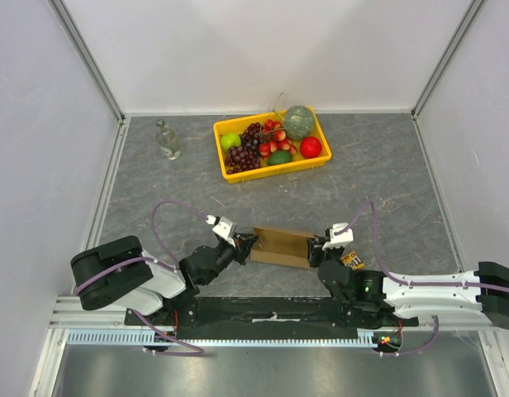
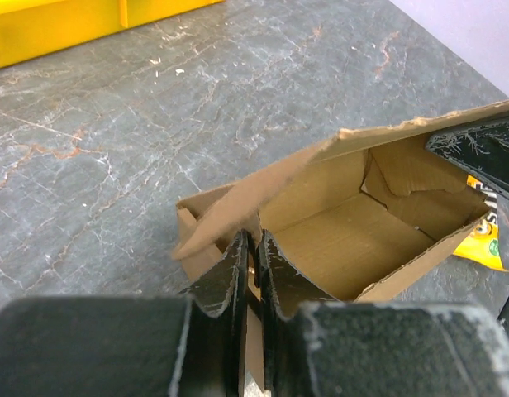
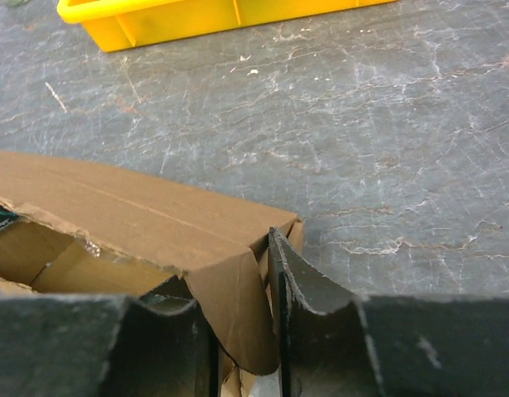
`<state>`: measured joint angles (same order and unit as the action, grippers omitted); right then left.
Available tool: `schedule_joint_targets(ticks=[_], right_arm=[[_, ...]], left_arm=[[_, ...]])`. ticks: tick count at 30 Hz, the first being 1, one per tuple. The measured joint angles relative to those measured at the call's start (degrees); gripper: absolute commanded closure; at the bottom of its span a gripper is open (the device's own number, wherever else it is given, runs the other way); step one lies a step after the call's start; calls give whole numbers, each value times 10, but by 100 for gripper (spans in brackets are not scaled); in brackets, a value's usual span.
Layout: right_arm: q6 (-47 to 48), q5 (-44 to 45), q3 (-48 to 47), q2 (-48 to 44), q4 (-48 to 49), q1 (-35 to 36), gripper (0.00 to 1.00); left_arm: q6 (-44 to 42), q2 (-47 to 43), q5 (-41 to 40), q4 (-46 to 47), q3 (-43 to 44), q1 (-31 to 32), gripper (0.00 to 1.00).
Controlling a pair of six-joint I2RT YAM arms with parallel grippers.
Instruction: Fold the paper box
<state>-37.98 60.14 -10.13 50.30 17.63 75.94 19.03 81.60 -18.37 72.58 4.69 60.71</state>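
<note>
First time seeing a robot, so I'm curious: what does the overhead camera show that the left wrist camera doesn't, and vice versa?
Overhead only: the glass bottle and the fruit in the yellow tray. Left wrist only: the paper box's wall pinched in the left gripper. Both: the box, its bare inside, the tray, yellow packet and grey table.

The top camera looked down from above and behind both arms, far enough back to hold the whole tabletop (image 1: 387, 207). One wrist camera sat close behind the left end effector (image 2: 253, 252), another behind the right end effector (image 3: 230, 285), each facing forward and low. All three shared the paper box (image 1: 279, 246) at the end effectors and the yellow tray (image 1: 271, 171) well beyond them.
</note>
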Motion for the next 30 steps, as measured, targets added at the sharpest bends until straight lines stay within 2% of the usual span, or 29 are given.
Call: schedule_joint_targets(ticks=[9,19,30], right_arm=[[-21,-3,-16,-57,-100,63,45],[-45,-89,-110,-88,-279,107,38],[-157,-139,-186,-49,-453,171,30]], left_arm=[[0,0,-20,-3,-14,34,89],[0,2,-62,-9,-17,50,90],[0,13,-76,-9,-18,70,91]])
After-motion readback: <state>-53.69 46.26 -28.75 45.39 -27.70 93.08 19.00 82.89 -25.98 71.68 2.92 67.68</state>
